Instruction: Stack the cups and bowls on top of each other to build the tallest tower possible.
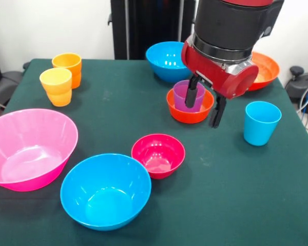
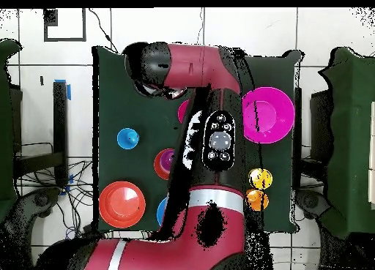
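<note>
Fingers (image 1: 193, 92) of the gripper (image 1: 205, 105) hang spread apart in the air, nearer the camera than the purple cup (image 1: 187, 96), which stands upright inside the small orange-red bowl (image 1: 190, 107) toward the far right of the green table (image 1: 236, 184); one finger drops in front of the cup's right side and the other hangs past the bowl's right rim, and neither one touches the cup, so nothing is clearly gripped. Just behind this pair sits a blue bowl (image 1: 167, 60), and the wide orange-red bowl (image 1: 264, 69) lies farther right, partly hidden by the arm (image 1: 231, 25). On the right, apart from the rest, the light blue cup (image 1: 261, 122) stands upright. Nearer the camera, the small magenta bowl (image 1: 158, 155) rests on the cloth, just beside the second blue bowl (image 1: 106, 190). At the left edge the big pink bowl (image 1: 28, 148) sits flat on the table. Orange cup (image 1: 68, 66) and yellow-orange cup (image 1: 56, 86) stand close together at the far left. In the overhead view the arm (image 2: 212, 135) covers much of the table, with the purple cup (image 2: 166, 161) in its bowl showing beside it.
</note>
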You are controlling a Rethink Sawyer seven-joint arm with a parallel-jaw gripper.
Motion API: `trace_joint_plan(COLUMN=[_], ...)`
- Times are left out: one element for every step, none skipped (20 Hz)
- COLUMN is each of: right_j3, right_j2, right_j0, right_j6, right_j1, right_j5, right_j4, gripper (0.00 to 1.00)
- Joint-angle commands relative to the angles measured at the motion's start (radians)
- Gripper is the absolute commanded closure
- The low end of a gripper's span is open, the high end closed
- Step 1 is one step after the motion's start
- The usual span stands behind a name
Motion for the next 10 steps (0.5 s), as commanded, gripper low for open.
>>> trace_joint_plan(right_j3=[0.118, 0.129, 0.138, 0.142, 0.146, 0.149, 0.150, 0.150, 0.148, 0.141], right_j2=[0.049, 0.050, 0.049, 0.047, 0.045, 0.042, 0.039, 0.035, 0.034, 0.031], right_j0=[-0.007, -0.008, -0.008, -0.007, -0.006, -0.005, -0.003, -0.001, -0.002, -0.002], right_j6=[-0.088, -0.077, -0.066, -0.059, -0.052, -0.045, -0.041, -0.037, -0.039, -0.040], right_j1=[0.077, 0.084, 0.088, 0.093, 0.098, 0.102, 0.108, 0.113, 0.120, 0.129], right_j5=[-0.106, -0.114, -0.128, -0.136, -0.144, -0.151, -0.160, -0.170, -0.180, -0.186], right_j4=[-0.081, -0.074, -0.071, -0.070, -0.069, -0.066, -0.068, -0.070, -0.072, -0.076], gripper=[0.00, 0.00, 0.00, 0.00, 0.00, 0.00, 0.00, 0.00, 0.00, 0.00])
